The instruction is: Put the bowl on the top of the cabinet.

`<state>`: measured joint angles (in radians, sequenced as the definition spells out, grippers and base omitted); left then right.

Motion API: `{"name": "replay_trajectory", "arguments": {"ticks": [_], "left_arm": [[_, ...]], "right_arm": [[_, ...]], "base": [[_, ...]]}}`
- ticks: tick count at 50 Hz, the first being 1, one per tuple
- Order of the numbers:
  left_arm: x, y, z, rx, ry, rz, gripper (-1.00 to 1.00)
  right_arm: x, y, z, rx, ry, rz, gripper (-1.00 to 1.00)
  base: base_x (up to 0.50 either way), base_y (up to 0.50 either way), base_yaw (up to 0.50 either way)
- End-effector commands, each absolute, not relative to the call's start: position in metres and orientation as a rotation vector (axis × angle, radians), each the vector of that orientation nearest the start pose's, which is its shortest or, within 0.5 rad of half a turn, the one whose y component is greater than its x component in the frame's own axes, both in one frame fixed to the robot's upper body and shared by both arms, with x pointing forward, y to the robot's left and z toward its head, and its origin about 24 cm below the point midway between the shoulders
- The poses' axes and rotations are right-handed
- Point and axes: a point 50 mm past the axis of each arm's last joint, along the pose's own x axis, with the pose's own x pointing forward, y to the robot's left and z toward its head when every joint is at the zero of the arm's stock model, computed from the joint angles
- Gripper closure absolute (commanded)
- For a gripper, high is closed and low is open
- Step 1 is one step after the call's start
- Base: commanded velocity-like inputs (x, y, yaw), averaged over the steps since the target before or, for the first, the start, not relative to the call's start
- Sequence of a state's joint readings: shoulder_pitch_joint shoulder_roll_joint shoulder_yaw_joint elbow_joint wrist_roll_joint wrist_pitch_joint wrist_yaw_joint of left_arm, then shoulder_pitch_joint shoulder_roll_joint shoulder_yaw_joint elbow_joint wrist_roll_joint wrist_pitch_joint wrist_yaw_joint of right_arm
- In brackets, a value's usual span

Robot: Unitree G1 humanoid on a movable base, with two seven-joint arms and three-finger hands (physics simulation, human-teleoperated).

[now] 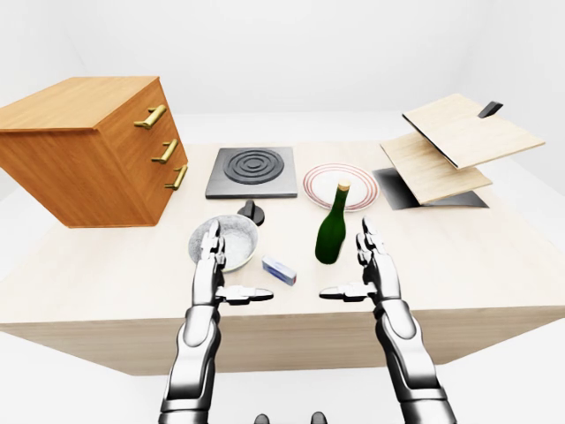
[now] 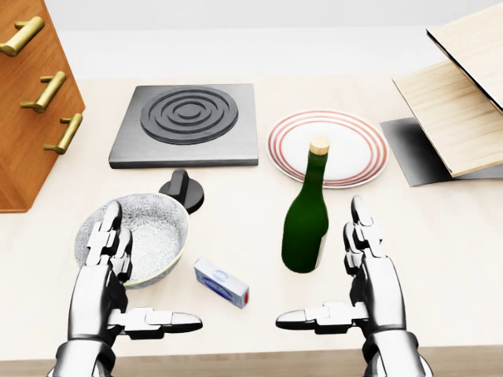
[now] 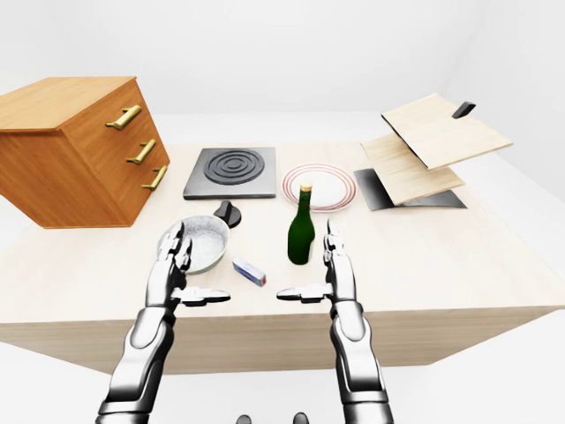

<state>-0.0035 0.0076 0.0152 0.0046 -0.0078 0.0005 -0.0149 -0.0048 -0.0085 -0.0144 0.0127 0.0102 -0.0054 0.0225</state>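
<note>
Step in hand, as judged: pre-grasp, bowl not yet gripped. Next move calls for left hand (image 2: 110, 271) closing round bowl rim, then lift toward cabinet top.

Left hand: fingers spread, thumb out sideways, holding nothing, at bowl's near-left rim; contact unclear. Right hand (image 2: 365, 275): spread, empty, just right of green bottle (image 2: 306, 224).

Bowl (image 2: 157, 228) on worktop (image 2: 440, 259), left of bottle. Cabinet (image 1: 84, 146) beyond bowl, further left, top bare.
</note>
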Motion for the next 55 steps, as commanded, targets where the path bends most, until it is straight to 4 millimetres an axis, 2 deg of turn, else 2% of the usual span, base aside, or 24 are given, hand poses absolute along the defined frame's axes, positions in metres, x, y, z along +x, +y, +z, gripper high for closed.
{"name": "replay_trajectory", "arguments": {"ticks": [1, 18, 19, 21, 23, 25, 26, 29, 30, 35, 43, 46, 55], "left_arm": [[0.255, 0.160, 0.040, -0.002, 0.004, -0.001, -1.00], [0.254, 0.159, 0.043, 0.004, -0.008, -0.008, -1.00], [0.228, 0.157, 0.087, 0.039, -0.249, -0.015, -1.00], [0.211, 0.154, 0.101, 0.099, -0.302, -0.009, -1.00], [0.204, 0.154, 0.111, 0.091, -0.346, 0.000, -1.00], [0.204, 0.154, 0.111, 0.090, -0.348, 0.001, -1.00], [0.199, 0.159, 0.121, 0.086, -0.388, 0.042, -1.00], [0.199, 0.159, 0.121, 0.086, -0.391, 0.045, -1.00], [0.192, 0.159, 0.128, 0.094, -0.419, 0.051, -1.00], [0.189, 0.159, 0.132, 0.109, -0.435, 0.058, -1.00], [0.189, 0.159, 0.133, 0.110, -0.435, 0.058, -1.00], [0.186, 0.158, 0.135, 0.116, -0.444, 0.056, -1.00], [0.186, 0.156, 0.133, 0.117, -0.435, 0.044, -1.00]], "right_arm": [[0.256, -0.159, 0.037, 0.010, 0.011, 0.027, -1.00], [0.254, -0.157, 0.040, 0.001, -0.014, 0.040, -1.00], [0.228, -0.149, 0.086, -0.148, -0.242, 0.046, -1.00], [0.217, -0.148, 0.104, -0.192, -0.318, 0.024, -1.00], [0.211, -0.148, 0.113, -0.209, -0.357, 0.019, -1.00], [0.211, -0.148, 0.113, -0.209, -0.358, 0.019, -1.00], [0.208, -0.148, 0.117, -0.233, -0.373, 0.010, -1.00], [0.208, -0.148, 0.117, -0.234, -0.373, 0.009, -1.00], [0.204, -0.147, 0.123, -0.242, -0.398, 0.008, -1.00], [0.202, -0.146, 0.125, -0.250, -0.407, 0.010, -1.00], [0.202, -0.146, 0.125, -0.250, -0.407, 0.010, -1.00], [0.197, -0.144, 0.131, -0.275, -0.430, 0.018, -1.00], [0.197, -0.144, 0.129, -0.273, -0.422, 0.024, -1.00]], "base": [[0.00, 0.00, 0.00], [0.00, 0.00, 0.00], [0.00, 0.00, 0.00], [0.00, 0.00, 0.00], [0.00, 0.00, 0.00], [0.00, 0.00, 0.00], [0.00, 0.00, 0.00], [0.00, 0.00, 0.00], [0.00, 0.00, 0.00], [0.00, 0.00, 0.00], [0.00, 0.00, 0.00], [0.00, 0.06, 0.00], [0.00, 0.47, 0.00]]}}
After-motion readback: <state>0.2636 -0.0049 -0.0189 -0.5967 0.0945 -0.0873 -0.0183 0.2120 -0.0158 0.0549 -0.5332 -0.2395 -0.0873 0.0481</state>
